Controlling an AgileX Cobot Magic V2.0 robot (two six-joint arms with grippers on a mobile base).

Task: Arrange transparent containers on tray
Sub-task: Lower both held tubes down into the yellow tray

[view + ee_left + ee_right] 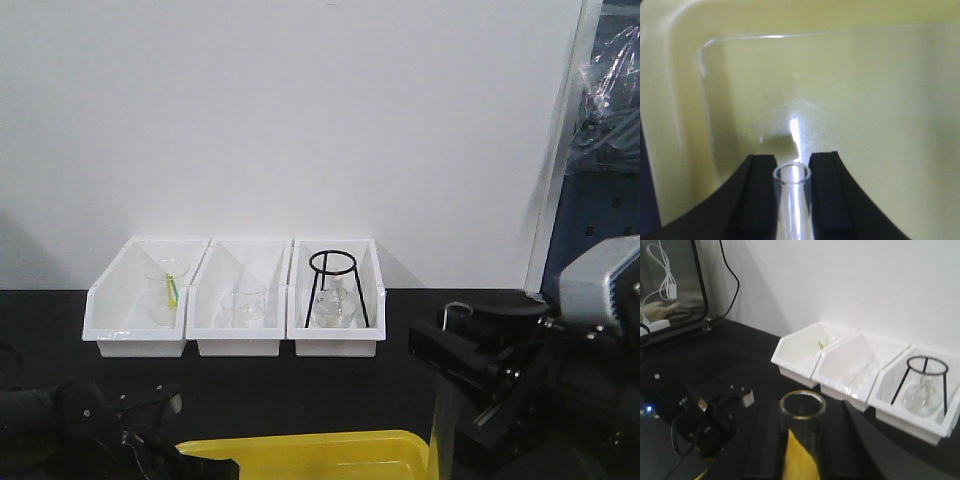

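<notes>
Above the floor of the yellow tray (670, 100), close to one of its rounded corners, the first test tube (791, 200) is held by the left gripper (792, 159). Its two black fingers (760, 190) are pressed against the glass from both sides. The open rim of the tube is turned sideways and upward, and whether the glass touches the tray cannot be told. The second test tube (801, 440) is clamped in the same way between the fingers of the right gripper (802, 412), with its rim pointing forward and upward. Yellow is seen through its lower part. From the front view this gripper is found near the right end of the tray, but whether the tube is over the tray or just beside it cannot be decided. The tray is placed at the near edge of the black table (300, 390). At the far edge, against the white wall, three white bins are lined up touching each other. A beaker (165, 295) with a yellow-green stick is kept in the left bin (105, 320). Clear beakers (245, 303) are seen in the middle bin (215, 335). A conical flask (333, 310) stands under a black tripod ring (335, 265) in the right bin (372, 330).
</notes>
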